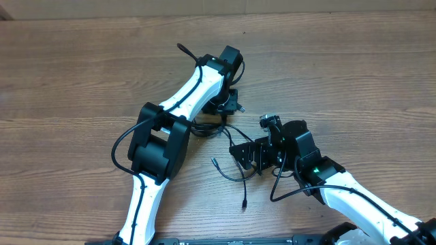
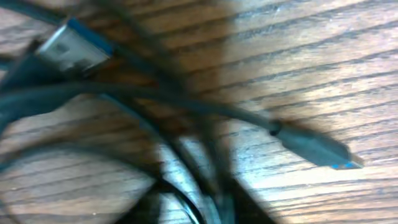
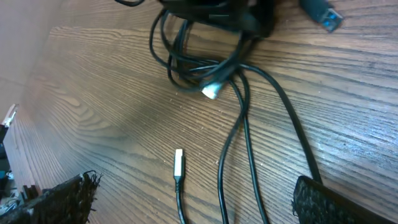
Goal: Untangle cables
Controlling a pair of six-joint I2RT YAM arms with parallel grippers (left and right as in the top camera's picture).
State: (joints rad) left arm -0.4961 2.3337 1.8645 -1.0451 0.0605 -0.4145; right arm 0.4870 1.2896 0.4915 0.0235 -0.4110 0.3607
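Right gripper (image 3: 199,202) is wide open. Its two fuzzy black fingers (image 3: 62,199) are far apart, and it holds nothing. It hangs low over the loose strands. The left gripper (image 1: 228,102) sits right on top of the knot, on the far side. Its own camera is so close and blurry that I cannot tell if it is open or closed, or if it has hold of a cord.

The cables (image 1: 208,126) lie in the middle of the table (image 1: 68,82). The knot is a bunch of loops under the left gripper. From it, a few strands run toward the near side, between the two arms. A silver plug (image 3: 211,90) sticks out of the knot. A second small plug (image 3: 178,163) lies alone on the wood, nearer and apart from the knot. A blue-tipped plug (image 2: 317,149) lies flat close to the left gripper.

These cords look light, thin and floppy. They will bend and slide, and a pull on one will likely drag the whole bunch along. A good place to pinch is the cord just behind a plug, not the metal tip.

The wood is bare to the left and the far side, and the far edge is well away. The tight spot is between the two arms, which are close together.
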